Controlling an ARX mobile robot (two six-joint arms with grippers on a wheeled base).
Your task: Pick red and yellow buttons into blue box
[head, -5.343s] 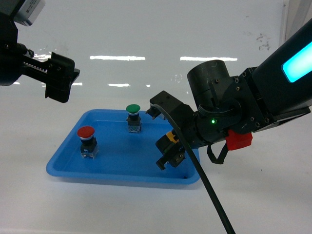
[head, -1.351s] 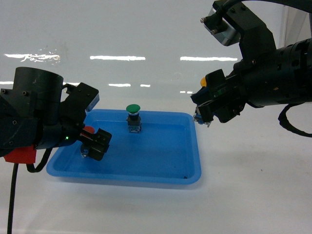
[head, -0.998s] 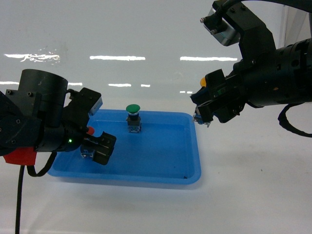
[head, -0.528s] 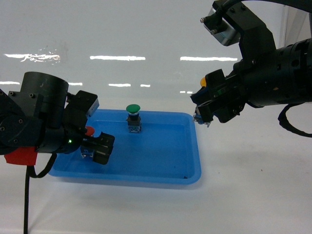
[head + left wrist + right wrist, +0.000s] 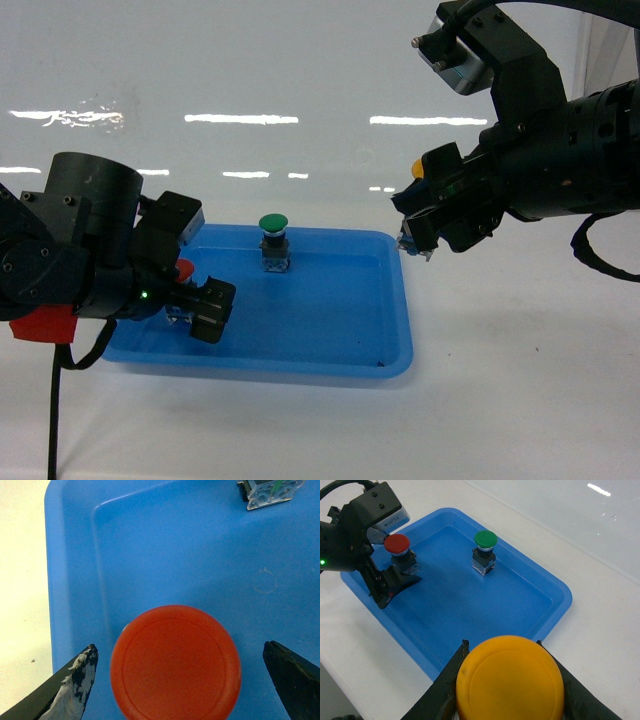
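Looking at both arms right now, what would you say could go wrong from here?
The left gripper straddles the red button with its jaws wide apart; closing off-centre might tip it in the shallow blue tray. The right gripper holds the yellow button aloft; a slip would drop it. The tray is the blue box.

Left gripper (image 5: pixel 185 300): lowered inside the tray (image 5: pixel 330 340), jaws spread. Right gripper (image 5: pixel 425 228): raised beyond the tray's right rim, jaws clamped.

- Red cap (image 5: pixel 175 662) on a black-and-clear switch base, red button.
- Yellow-orange cap (image 5: pixel 510 681), yellow button.
- Green cap (image 5: pixel 272 223) over a black and clear base.
- Plain bright blue tray (image 5: pixel 330 345).
- Glossy white table (image 5: pixel 520 380).
- Black grippers: left (image 5: pixel 185 290), right (image 5: pixel 425 225).
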